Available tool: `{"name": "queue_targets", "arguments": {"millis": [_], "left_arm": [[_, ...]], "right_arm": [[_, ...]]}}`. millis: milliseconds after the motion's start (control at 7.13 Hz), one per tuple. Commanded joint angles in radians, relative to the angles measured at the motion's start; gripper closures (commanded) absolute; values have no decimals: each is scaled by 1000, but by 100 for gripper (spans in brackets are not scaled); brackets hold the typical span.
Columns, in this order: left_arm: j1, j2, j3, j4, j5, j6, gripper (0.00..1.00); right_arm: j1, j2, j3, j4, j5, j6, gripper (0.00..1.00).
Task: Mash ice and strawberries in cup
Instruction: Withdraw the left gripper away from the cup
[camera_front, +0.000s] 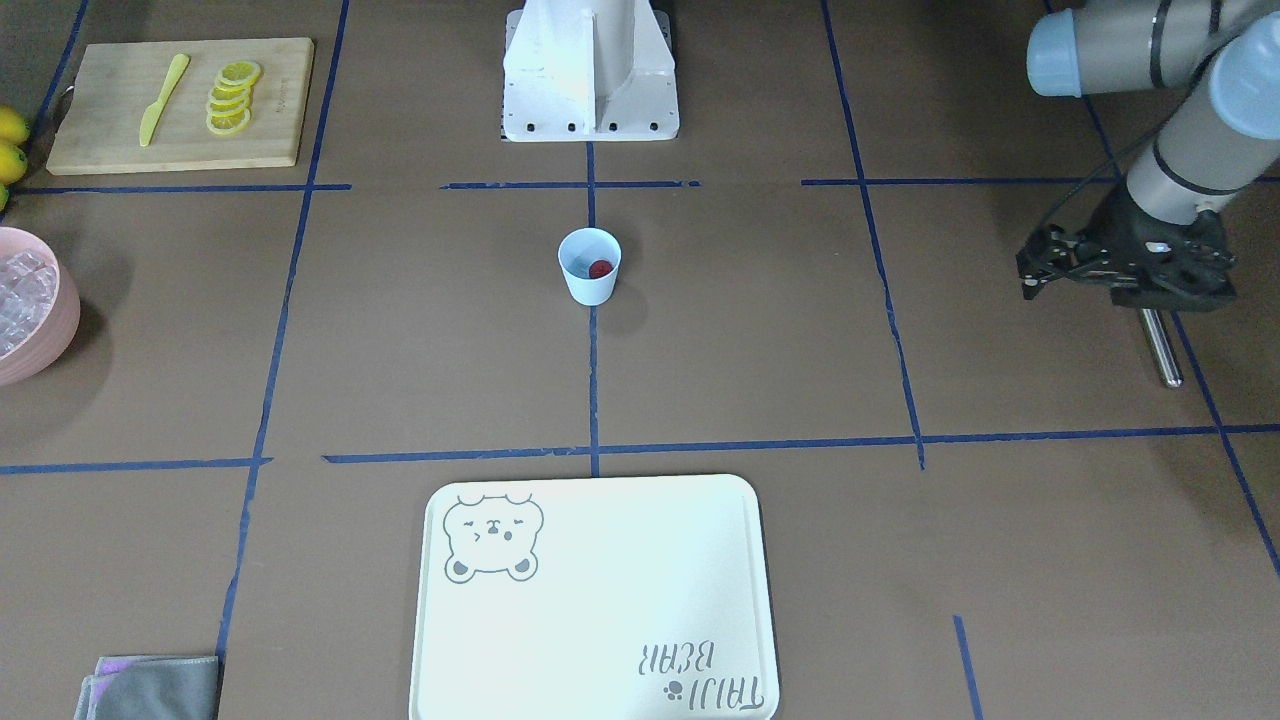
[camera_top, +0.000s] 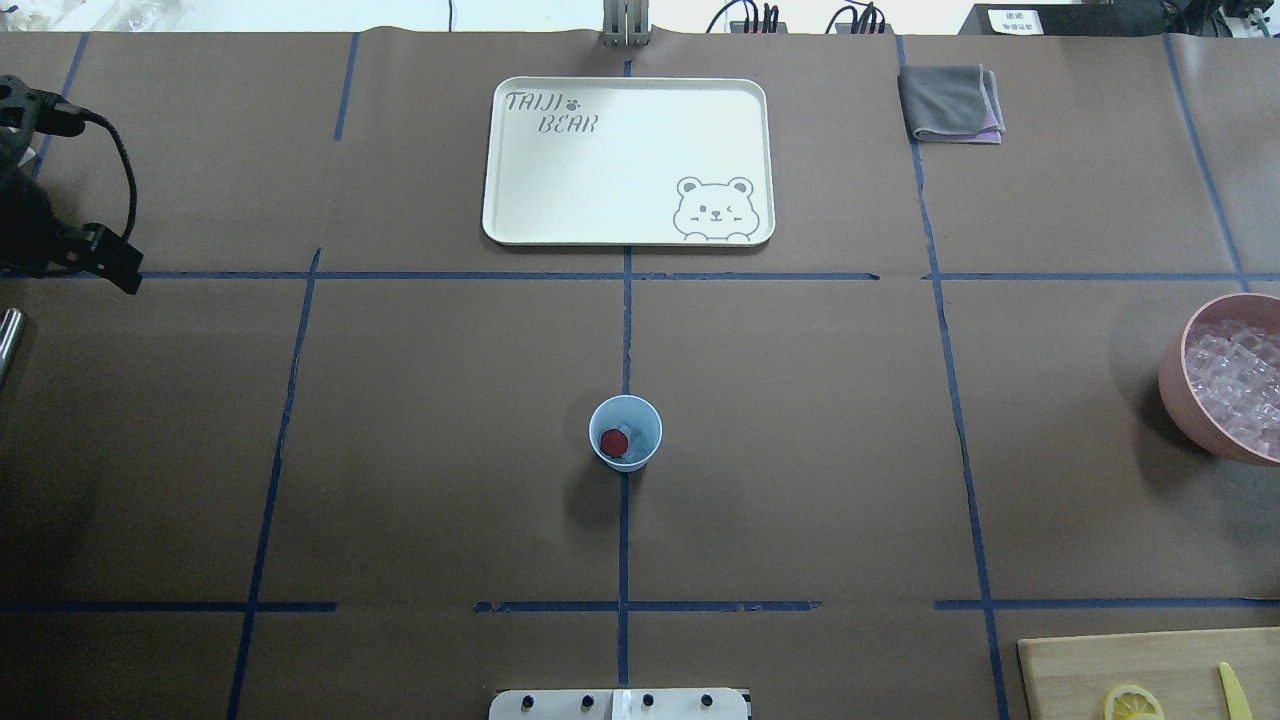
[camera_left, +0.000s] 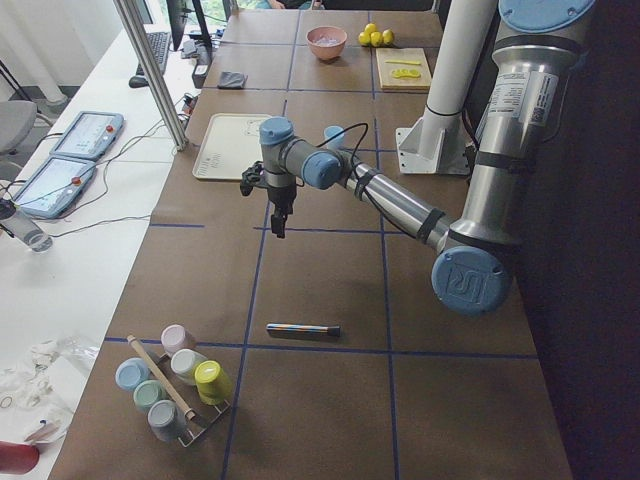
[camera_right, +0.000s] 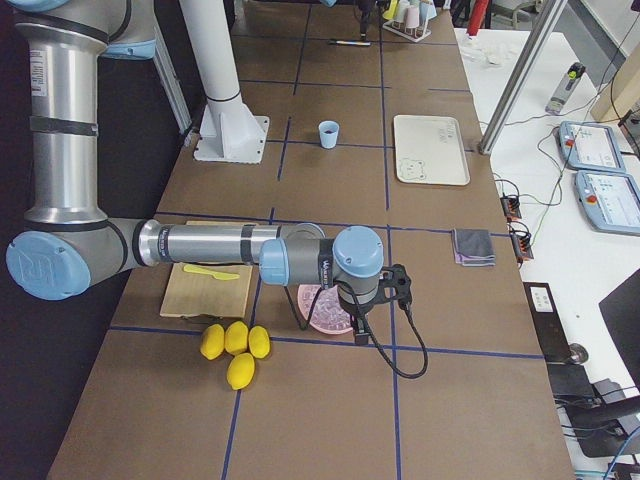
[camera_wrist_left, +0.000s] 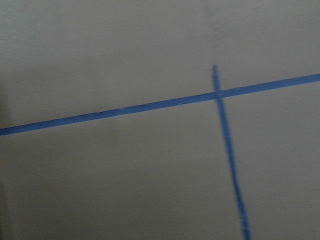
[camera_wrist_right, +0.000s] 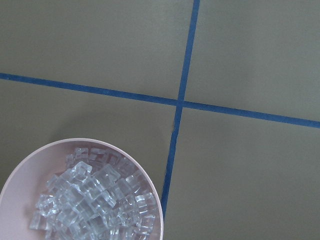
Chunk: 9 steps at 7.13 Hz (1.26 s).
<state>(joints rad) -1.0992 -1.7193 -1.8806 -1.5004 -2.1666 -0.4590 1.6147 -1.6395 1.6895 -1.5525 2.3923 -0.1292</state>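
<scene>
The pale blue cup (camera_front: 589, 265) (camera_top: 625, 432) stands upright at the table's centre on a blue tape line. Inside it lie a red strawberry (camera_front: 600, 268) (camera_top: 613, 441) and a whitish piece of ice (camera_top: 637, 436). More ice (camera_wrist_right: 90, 202) (camera_top: 1238, 380) fills the pink bowl (camera_top: 1175, 385) (camera_wrist_right: 150, 190). My left gripper (camera_front: 1030, 280) (camera_top: 125, 275) hangs over bare table far to the cup's left; its jaws do not show clearly. My right gripper (camera_right: 362, 335) hovers by the pink bowl, seen only from the side.
A metal rod (camera_front: 1160, 345) lies on the table beside the left gripper. The bear tray (camera_top: 628, 160), a grey cloth (camera_top: 950, 102), a cutting board (camera_front: 180, 105) with lemon slices and a yellow knife, and whole lemons (camera_right: 235, 345) sit around the edges.
</scene>
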Motion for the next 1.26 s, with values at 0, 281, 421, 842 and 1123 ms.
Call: {"name": "queue_targets", "arguments": {"millis": [0,281,421,842,1123], "left_arm": [[-50,49,58,-11,-7,82,0],[-79,105,84,-90,-9,85,0],[-80,116,175,-230,-10,74,0],[-96,139,361,-490,-22,13,0],[-90,141,466,-615,-25,-59,0]], "right_arm": [[-1,9,2,0,1,5,1],[-1,9,6,0,1,5,1],[-1,9,4,0,1,5,1],[-1,9,9,0,1,5,1],[-1,9,9,0,1,5,1]]}}
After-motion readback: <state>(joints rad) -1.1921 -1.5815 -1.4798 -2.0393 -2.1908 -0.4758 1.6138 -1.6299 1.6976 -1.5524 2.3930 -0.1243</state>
